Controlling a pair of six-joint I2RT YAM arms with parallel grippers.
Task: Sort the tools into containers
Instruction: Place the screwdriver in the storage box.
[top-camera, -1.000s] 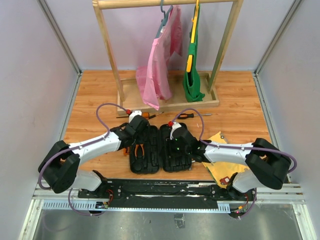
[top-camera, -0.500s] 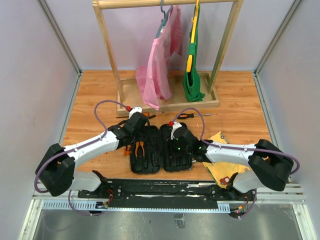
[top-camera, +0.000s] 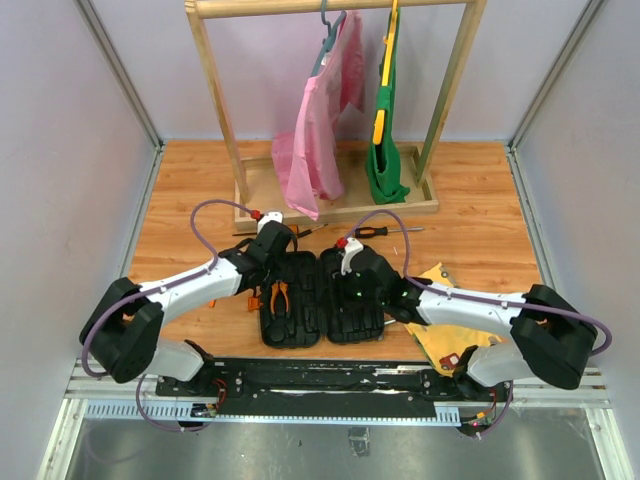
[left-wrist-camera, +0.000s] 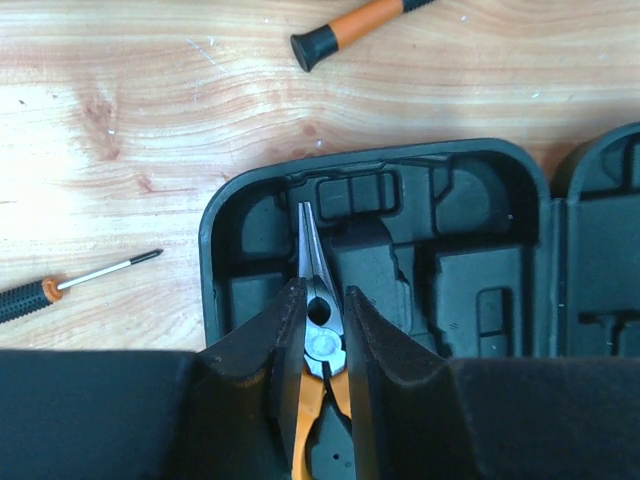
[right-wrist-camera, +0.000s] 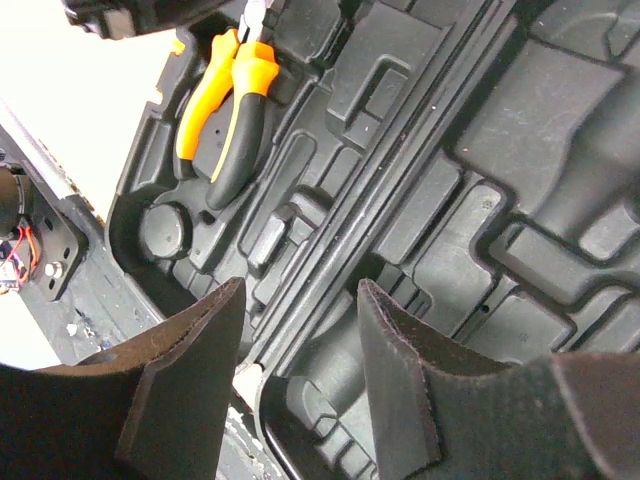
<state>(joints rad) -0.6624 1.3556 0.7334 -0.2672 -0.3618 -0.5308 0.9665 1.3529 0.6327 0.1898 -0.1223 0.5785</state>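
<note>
The left gripper (left-wrist-camera: 324, 290) is just above the orange-handled pliers (left-wrist-camera: 322, 345), not holding them. The pliers lie inside the left half of the black tool case (left-wrist-camera: 470, 280), with the nose pointing to the far end of the case. I judge that the step in hand is to seat them in their moulded slot. To do it well, the nose should lie along the narrow channel and the handles should sink flat before the fingers leave. After that the fingers should rise straight, because the slot walls are just beside them and a sideways pull could drag the tool out or shift the case. The right gripper (right-wrist-camera: 298, 310) is released and holds nothing; it hangs low over the hinge area of the case and could steady the case if it slides. Among the tools waiting on the table (left-wrist-camera: 150, 100) are an orange-and-black screwdriver (left-wrist-camera: 345, 25) beyond the case and a thin screwdriver (left-wrist-camera: 70, 285) near its left wall. The table is wood with visible grain and looks smooth, so things may slip on it. Behind stands a wooden rack (top-camera: 215, 90) with a pink garment (top-camera: 325, 120) and a green garment (top-camera: 385, 165), between plain pale walls (top-camera: 60, 150), and a yellow cloth (top-camera: 452, 338) lies near the right arm
</note>
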